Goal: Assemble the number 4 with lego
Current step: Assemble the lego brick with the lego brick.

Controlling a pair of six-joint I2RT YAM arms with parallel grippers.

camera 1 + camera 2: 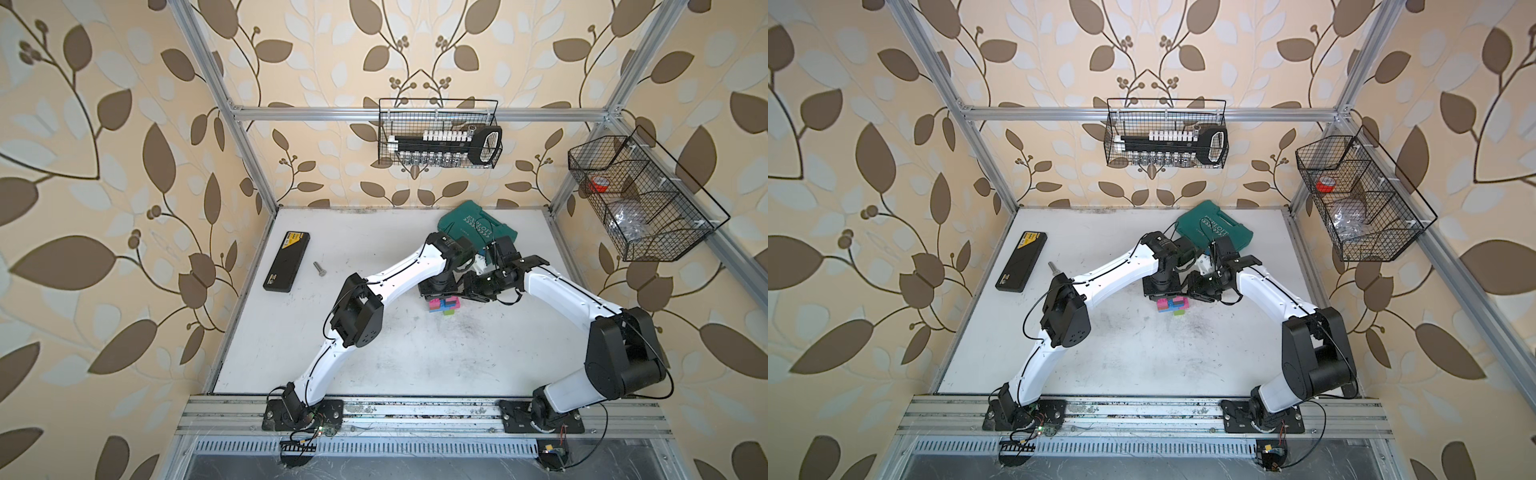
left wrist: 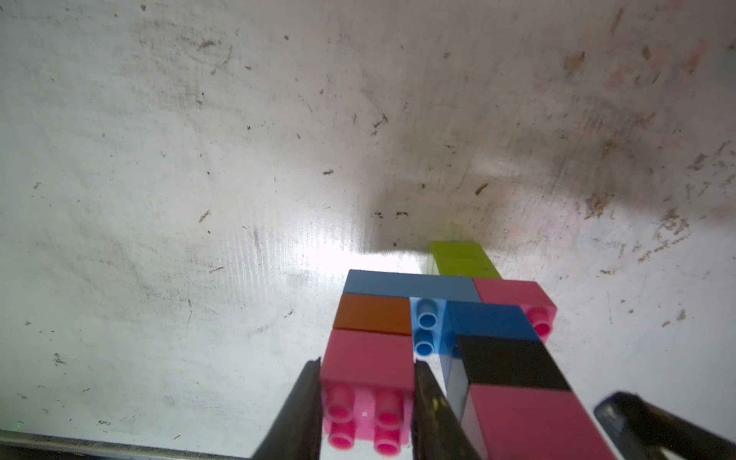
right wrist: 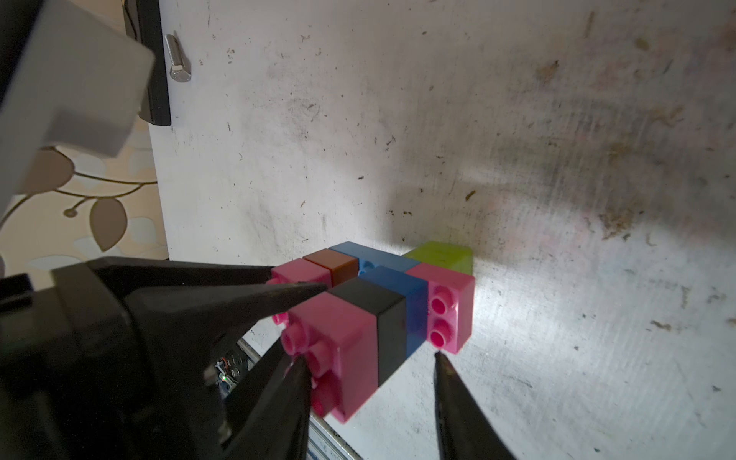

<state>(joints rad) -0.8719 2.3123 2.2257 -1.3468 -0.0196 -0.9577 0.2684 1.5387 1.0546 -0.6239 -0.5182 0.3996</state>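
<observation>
The lego figure (image 1: pixel 444 306) (image 1: pixel 1173 306) sits mid-table under both wrists in both top views. In the left wrist view it shows a pink end brick (image 2: pixel 368 364), orange (image 2: pixel 372 314), a long blue (image 2: pixel 410 284), lime green (image 2: pixel 462 259), black (image 2: pixel 509 362) and more pink. My left gripper (image 2: pixel 368 362) is shut on the pink end brick, a finger on each side. My right gripper (image 3: pixel 366 356) is open and straddles the pink-black-blue column (image 3: pixel 370 326). One fingertip (image 3: pixel 298 360) is at the pink studs. The other fingertip (image 3: pixel 438 356) is just below the small pink brick (image 3: pixel 452 306).
A teal tool case (image 1: pixel 478 226) lies behind the grippers. A flat black box (image 1: pixel 286 261) and a metal bolt (image 1: pixel 320 269) lie at the left of the white table (image 1: pixel 374 353). Wire baskets hang on the back wall (image 1: pixel 438 133) and right wall (image 1: pixel 640 195).
</observation>
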